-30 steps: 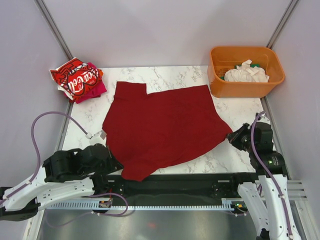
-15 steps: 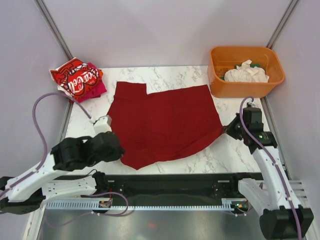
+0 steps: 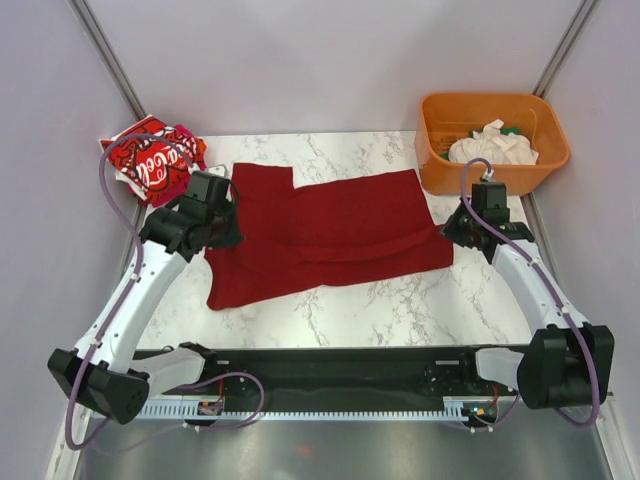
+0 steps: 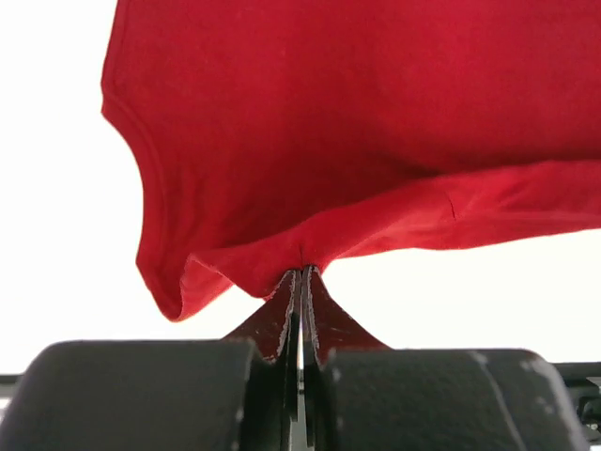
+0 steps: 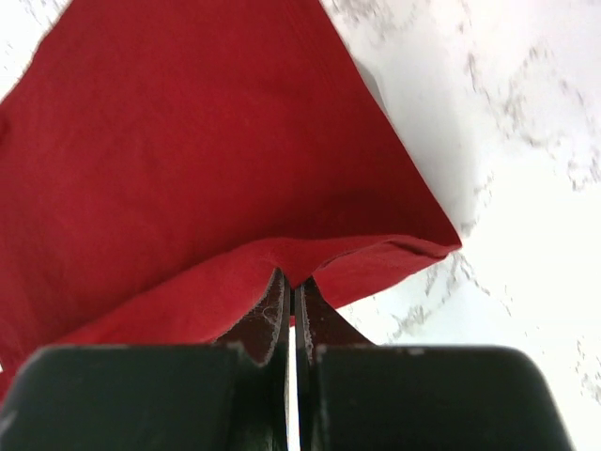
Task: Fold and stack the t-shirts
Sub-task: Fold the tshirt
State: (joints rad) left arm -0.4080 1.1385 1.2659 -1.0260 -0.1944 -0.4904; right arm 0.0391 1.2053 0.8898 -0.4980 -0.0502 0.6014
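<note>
The dark red t-shirt [image 3: 330, 230] lies across the middle of the marble table, its near part lifted and doubled over toward the back. My left gripper [image 3: 228, 218] is shut on the cloth at the shirt's left edge; the left wrist view shows the pinched fabric [image 4: 300, 254] hanging from the closed jaws. My right gripper [image 3: 450, 228] is shut on the shirt's right edge, and a fold of red cloth [image 5: 310, 263] is caught there in the right wrist view. A bright red tee with white lettering [image 3: 150, 160] lies on a magenta one [image 3: 188, 180] at the back left. A white tee [image 3: 492, 146] sits in the orange tub.
The orange plastic tub [image 3: 492, 178] stands at the back right corner, close to my right arm. Pale walls with metal posts [image 3: 108, 55] close in the table on three sides. A black rail [image 3: 350, 365] runs along the near edge.
Both grippers have carried the shirt's near edge away from the front of the table toward the back, doubling the shirt over itself. Both arms now reach far forward.
</note>
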